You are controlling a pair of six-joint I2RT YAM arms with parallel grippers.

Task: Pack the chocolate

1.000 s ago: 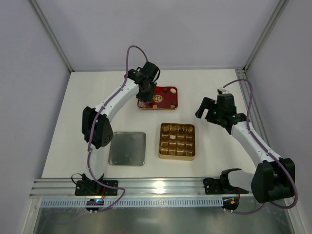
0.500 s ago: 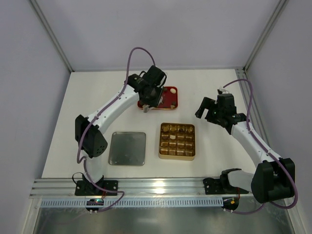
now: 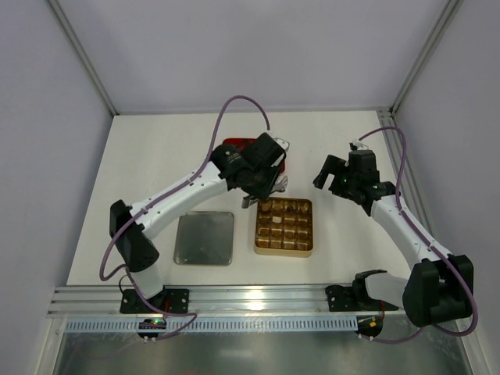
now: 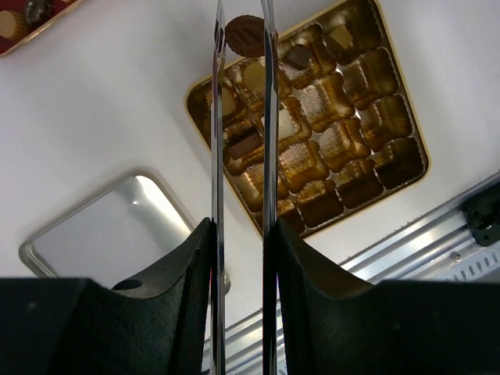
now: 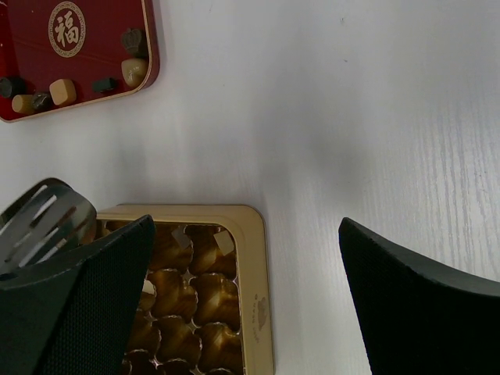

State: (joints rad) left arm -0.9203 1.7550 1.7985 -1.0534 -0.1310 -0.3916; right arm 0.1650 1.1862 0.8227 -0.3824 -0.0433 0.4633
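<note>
L tool (image 4: 243,17) clamped on round brown choc (image 4: 246,37) over gold tray (image 4: 391,117), R tool (image 5: 246,269) wide apart

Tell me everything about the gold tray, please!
The gold tray is a shiny square, lying flat on the white table. Inside its raised rim is a four-by-four grid of crinkly cups. A few hold chocolates, white, light brown and dark; most are empty. A silver tray lies to its left, a red tray behind it. The left end effector hovers over its far left corner, pinching a round brown chocolate, apparently without touching the tray.
</note>
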